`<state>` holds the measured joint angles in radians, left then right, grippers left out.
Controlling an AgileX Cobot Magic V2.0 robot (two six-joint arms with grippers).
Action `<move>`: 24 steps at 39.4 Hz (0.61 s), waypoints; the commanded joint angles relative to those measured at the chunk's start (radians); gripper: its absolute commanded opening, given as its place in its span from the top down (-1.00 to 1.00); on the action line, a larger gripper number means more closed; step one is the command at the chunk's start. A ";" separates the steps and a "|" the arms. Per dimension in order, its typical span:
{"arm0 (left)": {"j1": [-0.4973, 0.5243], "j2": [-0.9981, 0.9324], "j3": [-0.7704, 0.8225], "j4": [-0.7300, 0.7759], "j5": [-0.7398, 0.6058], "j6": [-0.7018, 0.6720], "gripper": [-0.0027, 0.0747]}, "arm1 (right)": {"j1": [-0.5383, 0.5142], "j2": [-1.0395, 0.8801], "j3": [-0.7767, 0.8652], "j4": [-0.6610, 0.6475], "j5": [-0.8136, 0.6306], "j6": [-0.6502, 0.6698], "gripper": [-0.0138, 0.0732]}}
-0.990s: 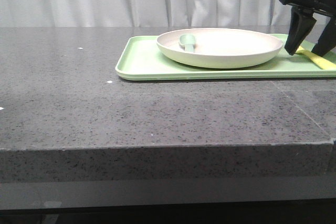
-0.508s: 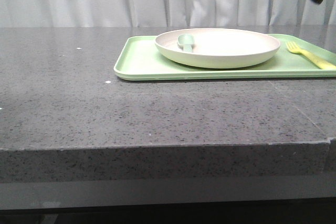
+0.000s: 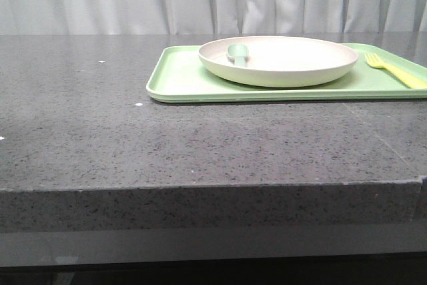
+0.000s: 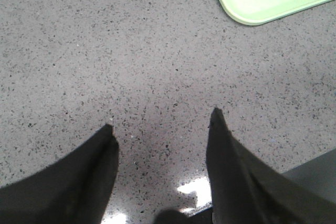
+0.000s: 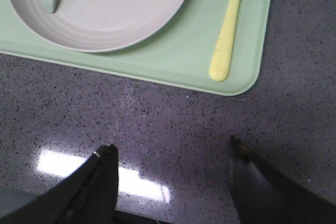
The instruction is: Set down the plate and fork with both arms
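The plate (image 3: 278, 61) is seen resting on a light-green tray (image 3: 180, 81) toward the far right of a dark speckled countertop (image 3: 100, 125), with a pale green spoon (image 3: 236, 53) lying inside its left part. The fork (image 3: 393, 71) is laid on the tray just right of the plate, apart from its rim, tines pointing far, close to the tray's right edge. A broad stretch of bare counter is left between the tray's near edge and the counter's front edge, and to the tray's left. The left gripper (image 4: 160, 129) is held with fingers spread wide over bare counter, near a tray corner, gripping nothing. The right gripper (image 5: 170, 153) is likewise spread wide and empty, over counter just near of the tray's near-right corner.
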<state>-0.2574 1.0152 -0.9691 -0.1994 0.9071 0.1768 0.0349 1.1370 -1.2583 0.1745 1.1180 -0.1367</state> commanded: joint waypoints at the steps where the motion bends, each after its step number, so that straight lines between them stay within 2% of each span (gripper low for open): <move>1: 0.002 -0.018 -0.026 -0.012 -0.052 0.002 -0.05 | 0.000 -0.111 0.050 -0.001 -0.105 -0.009 -0.41; 15: 0.002 -0.018 -0.026 -0.012 -0.081 0.002 -0.05 | 0.000 -0.379 0.303 -0.001 -0.292 -0.009 -0.41; 24: 0.002 -0.018 -0.026 -0.012 -0.090 0.002 -0.04 | 0.000 -0.469 0.423 -0.001 -0.385 -0.009 -0.41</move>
<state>-0.2574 1.0152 -0.9691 -0.1994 0.8811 0.1768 0.0349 0.6903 -0.8446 0.1729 0.8355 -0.1388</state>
